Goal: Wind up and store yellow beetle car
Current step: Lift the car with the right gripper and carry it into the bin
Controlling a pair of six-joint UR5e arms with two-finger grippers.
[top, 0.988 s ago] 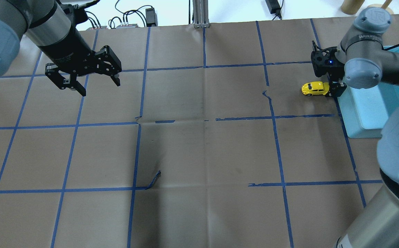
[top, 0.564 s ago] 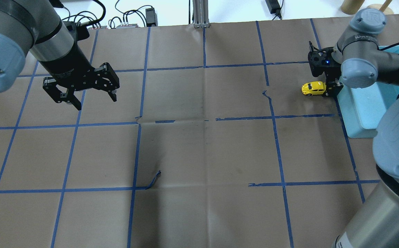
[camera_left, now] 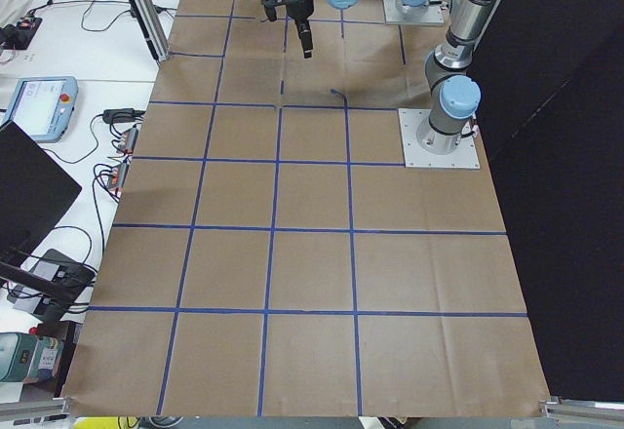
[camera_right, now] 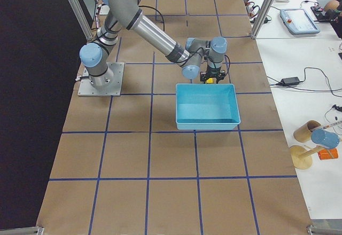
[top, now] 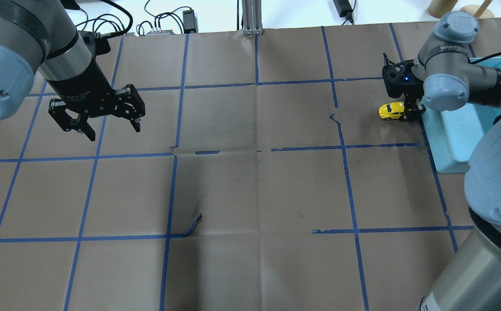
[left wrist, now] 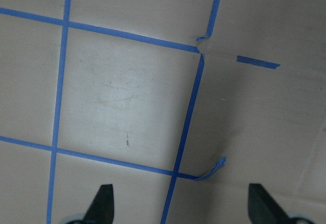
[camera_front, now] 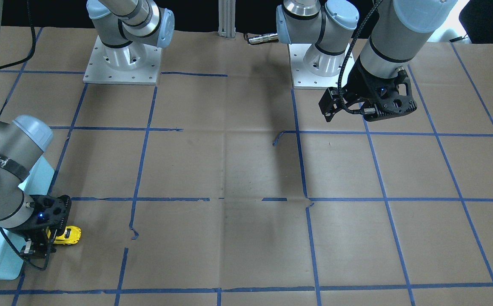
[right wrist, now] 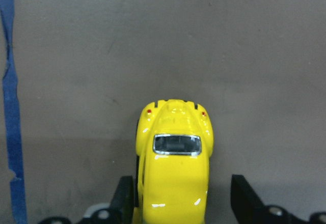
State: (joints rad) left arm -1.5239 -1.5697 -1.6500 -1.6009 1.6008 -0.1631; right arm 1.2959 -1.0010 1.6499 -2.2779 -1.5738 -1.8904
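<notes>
Parts of the yellow beetle car point(right wrist: 173, 152) are hidden. In the right wrist view its near end is cut off by the bottom edge, and in the overhead view its right end is covered by the right gripper point(top: 411, 113). The car is seen wheels down on the brown table paper point(top: 254, 185), far on the right side, just left of the blue tray point(top: 451, 167). The right gripper's jaws are set apart around the car: one finger point(right wrist: 125, 198) is seen against its side, and a gap is left at the other. Part of the tray is hidden by the right arm point(top: 483, 84). The left gripper point(top: 114, 130) is held above the table's left side, well apart from the car, jaws wide apart. White writing is seen on the right arm's black band point(top: 453, 44) and on the left arm point(top: 78, 93), but it is too small to be read.
</notes>
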